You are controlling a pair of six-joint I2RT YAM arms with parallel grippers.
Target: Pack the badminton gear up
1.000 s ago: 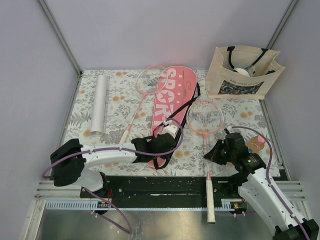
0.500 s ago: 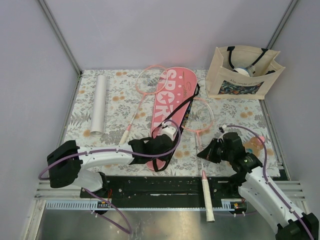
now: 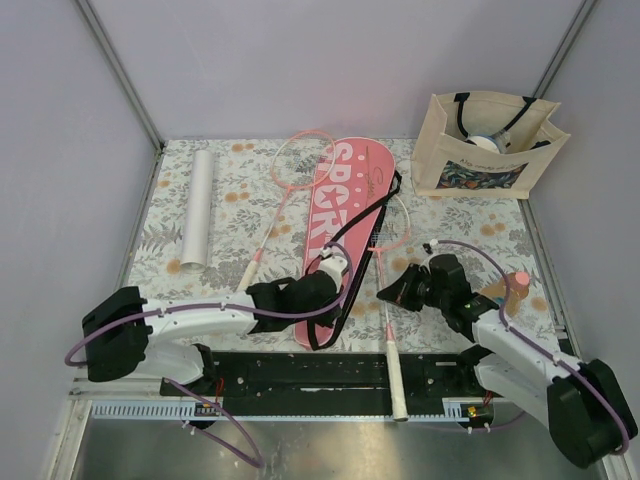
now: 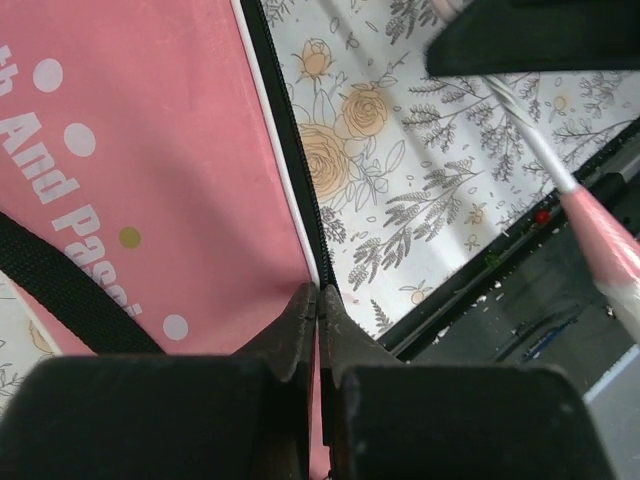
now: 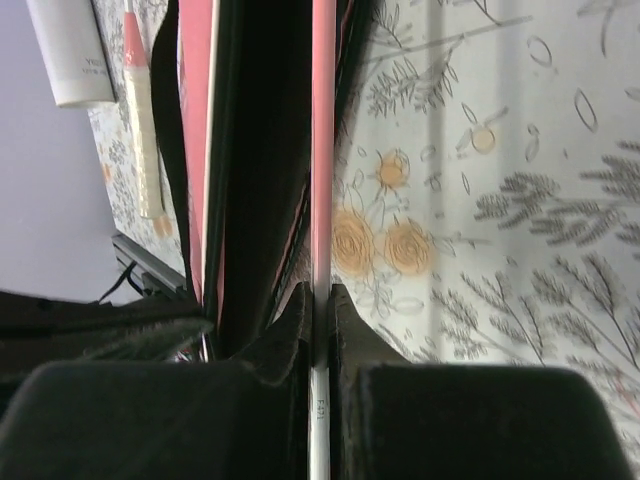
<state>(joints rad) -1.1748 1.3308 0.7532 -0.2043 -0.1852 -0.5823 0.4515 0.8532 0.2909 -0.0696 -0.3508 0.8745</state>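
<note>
Top cam: long pink fabric racket cover lettered "SPORT" (image 3: 338, 215) lies lengthwise mid floral-print surface (image 3: 480, 225), black strap (image 3: 372, 205) along its right side. Left hand (image 3: 338, 285) is at the cover's near right edge. Right hand (image 3: 388, 292) is just beside it, clamped on the thin shaft of the 2nd pink-framed racket (image 3: 385, 325). Its head lies at the cover's right edge by the strap; can't tell how far it's in. Its white handle pokes past the surface's near edge. 1st pink-framed racket (image 3: 285, 190) lies left of the cover, head against the cover's far end. White tube (image 3: 198, 207) lies further left, apart. Beige tote bag w/ black straps (image 3: 485, 150) stands in the far right corner, small peach bottle (image 3: 512, 288) near the right arm. Left wrist cam: left hand (image 4: 318, 292) is closed tight, pinching the racket cover's black zip edge. Strap crosses lower left, 2nd racket runs along the right. Right wrist cam: right hand (image 5: 320, 292) is closed narrow on the 2nd racket's shaft, pink past the tips, white below. The cover's dark open mouth is just left of the shaft. Tube and 1st racket's handle show top left.
</note>
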